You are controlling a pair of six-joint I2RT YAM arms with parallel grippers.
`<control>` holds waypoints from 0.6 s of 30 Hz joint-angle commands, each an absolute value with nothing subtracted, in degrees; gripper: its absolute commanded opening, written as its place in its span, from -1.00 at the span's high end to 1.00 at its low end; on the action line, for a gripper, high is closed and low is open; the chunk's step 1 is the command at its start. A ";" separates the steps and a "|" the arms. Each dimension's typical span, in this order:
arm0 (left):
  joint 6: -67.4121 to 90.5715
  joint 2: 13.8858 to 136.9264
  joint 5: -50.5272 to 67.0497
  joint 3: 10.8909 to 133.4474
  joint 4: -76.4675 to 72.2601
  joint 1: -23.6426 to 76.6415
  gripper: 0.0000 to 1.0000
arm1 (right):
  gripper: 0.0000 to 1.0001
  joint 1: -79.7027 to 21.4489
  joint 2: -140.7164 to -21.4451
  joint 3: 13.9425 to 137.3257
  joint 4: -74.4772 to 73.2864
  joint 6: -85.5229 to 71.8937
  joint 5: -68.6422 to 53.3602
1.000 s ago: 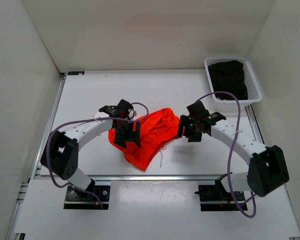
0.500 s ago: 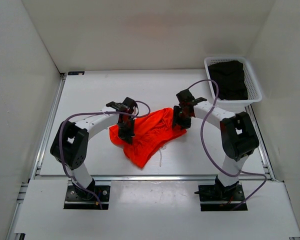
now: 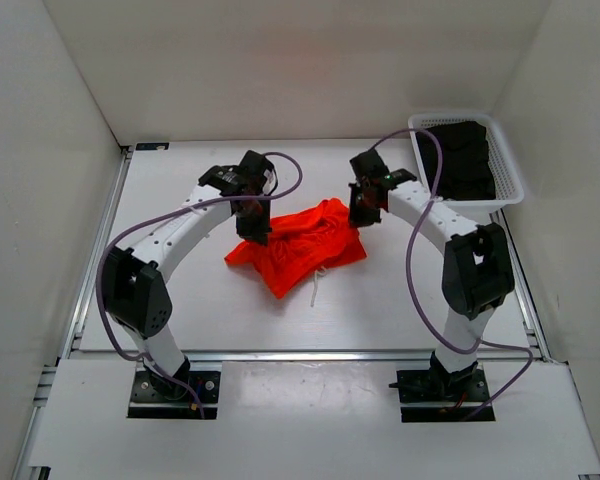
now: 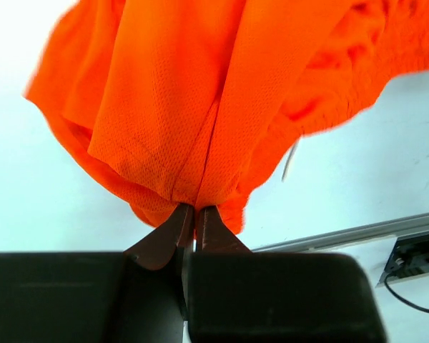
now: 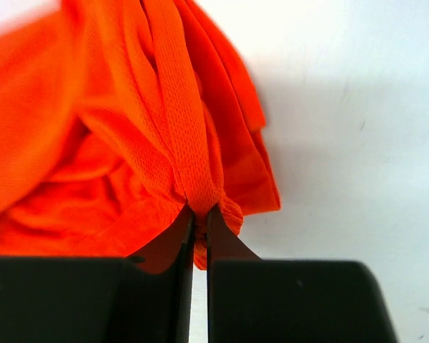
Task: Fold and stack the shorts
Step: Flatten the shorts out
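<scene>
**Both pincers clamped on the orange shorts at mid-counter**

Seen from above, the shorts (image 3: 298, 245) sit near the middle of the counter (image 3: 180, 290) as a bunched, crumpled orange mass. It is widest along its 12 o'clock edge and narrows to a point toward 6 o'clock. A thin white drawstring (image 3: 318, 287) trails out of the lower right edge onto the counter.

The left pincer (image 4: 196, 212) grips the shorts at about their 10 o'clock corner. In its wrist view the two fingers are pressed almost together, with a gathered fold of mesh caught between the tips and the cloth fanning away from them.

The right pincer (image 5: 199, 212) holds the 2 o'clock corner in the same way. Its fingers are closed to a sliver on a narrow ridge of bunched fabric, and the rest of the cloth spreads off to 10 o'clock in that view.

The cloth spans between the two grips. How much of it lies on the counter cannot be told.

A white basket (image 3: 512, 172) stands at the counter's 2 o'clock corner, well apart from the shorts, with dark cloth (image 3: 458, 158) inside it.
</scene>
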State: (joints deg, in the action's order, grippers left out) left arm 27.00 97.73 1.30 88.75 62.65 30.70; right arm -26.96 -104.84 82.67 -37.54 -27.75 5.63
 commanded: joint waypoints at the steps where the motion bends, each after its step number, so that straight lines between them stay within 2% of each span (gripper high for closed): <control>1: 25.31 98.09 0.61 91.93 66.00 30.32 0.80 | 1.00 -25.41 -101.69 92.62 -40.77 -24.18 9.40; 6: 25.31 97.21 2.54 88.87 65.40 30.84 0.80 | 1.00 -25.40 -100.55 97.65 -44.12 -22.85 9.93; 11: 24.79 92.20 6.74 81.05 61.45 33.66 0.80 | 1.00 -25.40 -94.23 87.31 -43.51 -23.47 9.93; 12: 24.26 92.20 7.38 79.12 61.44 33.66 0.59 | 1.00 -25.40 -93.35 85.19 -42.98 -23.47 10.45; 14: 24.26 94.56 7.90 78.40 60.03 33.66 0.29 | 1.00 -24.87 -91.24 79.75 -41.14 -24.17 10.46; 15: 24.78 95.35 7.91 77.79 59.16 33.66 0.26 | 1.00 -24.87 -91.23 78.41 -41.13 -24.69 10.46; 17: 24.79 97.46 7.38 77.78 58.54 33.66 0.79 | 1.00 -24.87 -89.66 76.30 -40.61 -26.10 11.07; 18: 25.48 97.47 6.16 77.78 58.54 33.66 0.80 | 1.00 -24.87 -88.87 75.16 -39.47 -26.10 11.07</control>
State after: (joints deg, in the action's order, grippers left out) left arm 25.21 96.97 5.80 77.84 61.45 33.82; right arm -25.19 -92.12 77.36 -41.65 -25.23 9.45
